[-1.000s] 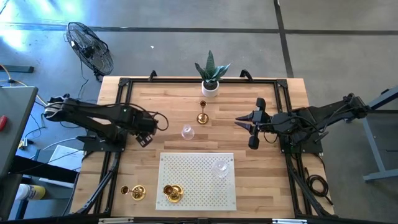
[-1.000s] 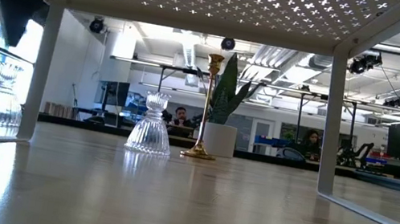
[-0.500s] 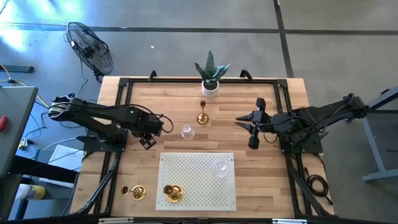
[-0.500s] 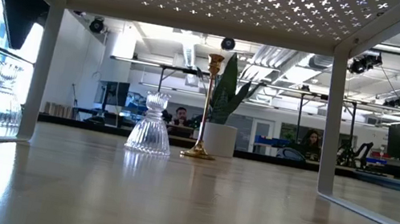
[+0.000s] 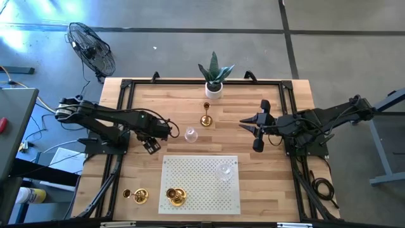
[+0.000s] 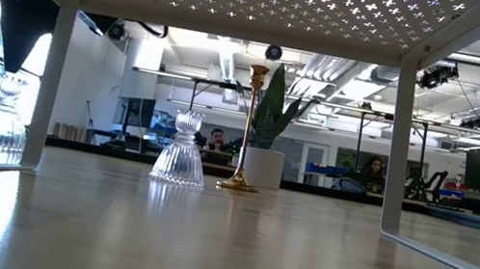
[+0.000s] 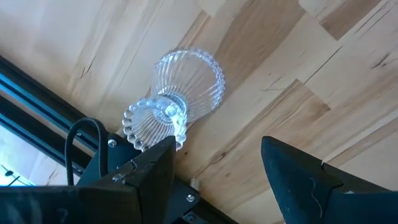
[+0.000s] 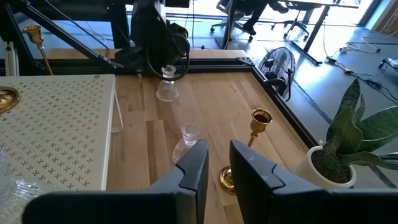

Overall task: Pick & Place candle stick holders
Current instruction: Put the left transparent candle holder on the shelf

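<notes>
The clear glass holder (image 5: 190, 133) stands upright on the bare wood, just off the far edge of the white perforated stand (image 5: 201, 183). The left gripper (image 5: 166, 132) sits close beside it, on the side away from the tall brass holder (image 5: 205, 116), with its fingers part open and nothing between them. In the left wrist view the ribbed glass (image 7: 180, 93) lies ahead of the two dark fingers (image 7: 298, 180), not yet between them.

Taking the stand as landmark: a second glass holder (image 5: 224, 170) rests on its top near the far right corner, and a brass holder (image 5: 175, 196) sits at its near left part. Another brass holder (image 5: 135, 196) lies on the table just off the stand's left edge. The white pot with the plant (image 5: 214, 88) stands well beyond the stand's far edge. The right gripper (image 5: 248, 125) waits off the stand's far right corner, fingers nearly together, holding nothing.

The risk, as I judge it, is the glass itself: smooth, ribbed and narrow-waisted, it could tip if one finger arrives first, or slip and roll towards the tall brass holder if gripped on the flared skirt.

No brand, label or writing is readable.
</notes>
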Available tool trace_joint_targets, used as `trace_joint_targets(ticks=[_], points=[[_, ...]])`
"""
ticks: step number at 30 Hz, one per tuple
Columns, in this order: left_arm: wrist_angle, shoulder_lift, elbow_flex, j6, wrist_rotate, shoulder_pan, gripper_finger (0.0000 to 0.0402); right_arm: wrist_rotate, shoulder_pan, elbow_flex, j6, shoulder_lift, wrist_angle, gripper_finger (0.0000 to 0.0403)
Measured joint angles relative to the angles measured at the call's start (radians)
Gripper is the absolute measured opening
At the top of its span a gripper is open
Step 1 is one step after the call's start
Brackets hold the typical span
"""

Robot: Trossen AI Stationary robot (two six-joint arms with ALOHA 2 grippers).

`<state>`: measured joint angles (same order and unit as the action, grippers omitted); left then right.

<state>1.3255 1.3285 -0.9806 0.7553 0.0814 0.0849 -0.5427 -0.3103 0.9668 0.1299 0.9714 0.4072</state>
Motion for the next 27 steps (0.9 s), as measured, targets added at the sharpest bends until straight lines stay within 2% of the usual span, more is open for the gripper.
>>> trace_joint_targets(ticks=[14, 27], points=[[-0.015, 0.000, 0.004, 0.008, 0.023, 0.000, 0.0229, -0.001, 0.000, 0.000, 0.003, 0.018, 0.008, 0.0056], [-0.068, -0.001, 0.094, -0.023, 0.007, -0.001, 0.0229, -0.001, 0.000, 0.000, -0.017, 0.072, -0.014, 0.0055]])
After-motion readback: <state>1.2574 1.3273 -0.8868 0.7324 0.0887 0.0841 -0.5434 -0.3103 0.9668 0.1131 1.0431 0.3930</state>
